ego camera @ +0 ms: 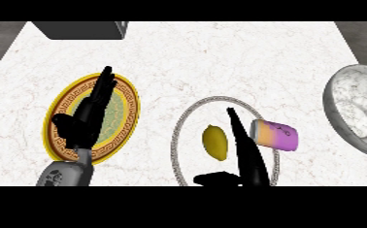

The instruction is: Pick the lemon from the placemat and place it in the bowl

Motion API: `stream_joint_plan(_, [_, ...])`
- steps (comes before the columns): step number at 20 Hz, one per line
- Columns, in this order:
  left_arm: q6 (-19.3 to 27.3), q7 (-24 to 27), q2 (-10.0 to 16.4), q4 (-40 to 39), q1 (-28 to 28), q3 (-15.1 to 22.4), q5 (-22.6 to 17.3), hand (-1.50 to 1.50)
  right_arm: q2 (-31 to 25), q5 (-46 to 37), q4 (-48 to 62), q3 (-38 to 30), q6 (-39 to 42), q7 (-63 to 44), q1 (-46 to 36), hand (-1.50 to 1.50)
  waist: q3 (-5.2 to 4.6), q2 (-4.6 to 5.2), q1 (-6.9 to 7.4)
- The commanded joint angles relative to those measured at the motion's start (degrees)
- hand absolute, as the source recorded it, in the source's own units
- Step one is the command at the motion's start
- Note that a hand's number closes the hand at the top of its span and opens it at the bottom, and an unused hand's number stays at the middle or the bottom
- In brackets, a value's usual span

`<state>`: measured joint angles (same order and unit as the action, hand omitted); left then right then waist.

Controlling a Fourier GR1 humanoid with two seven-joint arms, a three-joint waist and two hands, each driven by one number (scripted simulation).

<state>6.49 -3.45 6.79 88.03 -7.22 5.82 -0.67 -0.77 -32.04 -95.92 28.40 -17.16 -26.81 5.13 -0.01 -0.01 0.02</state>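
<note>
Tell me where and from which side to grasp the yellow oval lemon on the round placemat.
Grip the yellow oval lemon across its narrow middle, probably from above on its right, where the open black right hand stands beside it. Its long axis runs up the view, leaving the short width to span.

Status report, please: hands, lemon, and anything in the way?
Left hand open, resting over the yellow plate. Right hand open, just right of the lemon, not gripping. Lemon on placemat. Tipped purple cup lies between hand and bowl.
</note>
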Motion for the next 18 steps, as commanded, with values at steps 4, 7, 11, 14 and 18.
stream_joint_plan(4, [1.7, -3.2, -2.6, 1.5, -0.1, 1.1, 2.9, 0.0, 0.5, -3.1, 6.5, -0.5, 1.7, -1.8, -4.3, -1.5, 0.01, -0.02, 0.01])
stream_joint_plan(7, [0.9, 0.1, -3.1, -1.4, -1.6, -0.3, 2.9, 0.0, 0.8, 2.6, 12.4, 1.4, -3.1, -1.7, -9.7, -1.5, 0.01, 0.03, 0.07])
stream_joint_plan(11, [1.9, -3.0, -3.0, -0.3, -4.1, -0.5, 3.6, 0.0, 0.6, -2.6, 14.8, 3.1, 3.0, 6.0, -8.1, 1.5, 0.02, 0.05, 0.09])
stream_joint_plan(14, [-1.4, -2.2, -0.7, -2.1, -5.2, -3.8, 0.6, 0.0, -0.7, -4.4, 15.6, 4.3, 3.5, 8.6, -7.5, 1.5, 0.0, 0.05, -0.04])
stream_joint_plan(18, [0.1, -1.7, -3.1, 3.6, 2.0, 1.0, 4.2, 0.0, 0.7, -1.1, 17.7, 4.2, 1.7, 6.5, -11.7, 1.5, 0.02, 0.01, 0.27])
